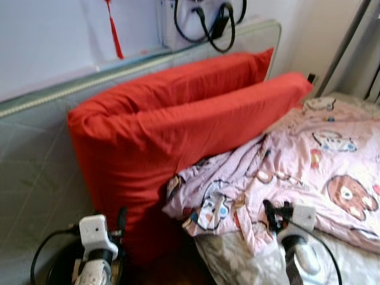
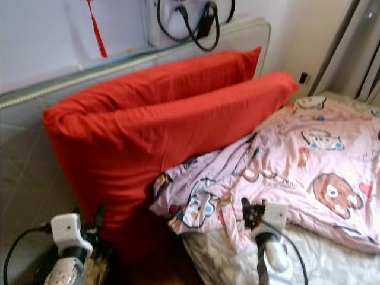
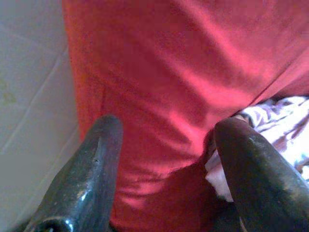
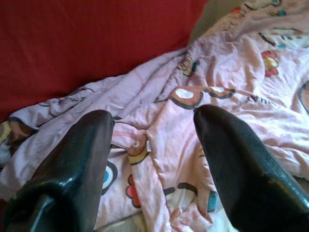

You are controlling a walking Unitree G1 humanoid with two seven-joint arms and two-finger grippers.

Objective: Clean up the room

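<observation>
On the bed [image 1: 237, 261], the soft, light pink cartoon quilt [image 1: 309, 172] lies rumpled at three o'clock of one folded red cushion [image 1: 178, 130]; the open right gripper [image 4: 153, 159] could pinch a fold, the left gripper [image 3: 166, 169] open too.

One folded red cushion is leaning against the headboard [image 1: 35, 154], with a pink cartoon-print blanket [image 1: 297, 172] lying crumpled just beside it on the bed.

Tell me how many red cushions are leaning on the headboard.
1: the front and back are two halves of one folded red cushion, which leans on the headboard. The pink quilt may hide others.
</observation>
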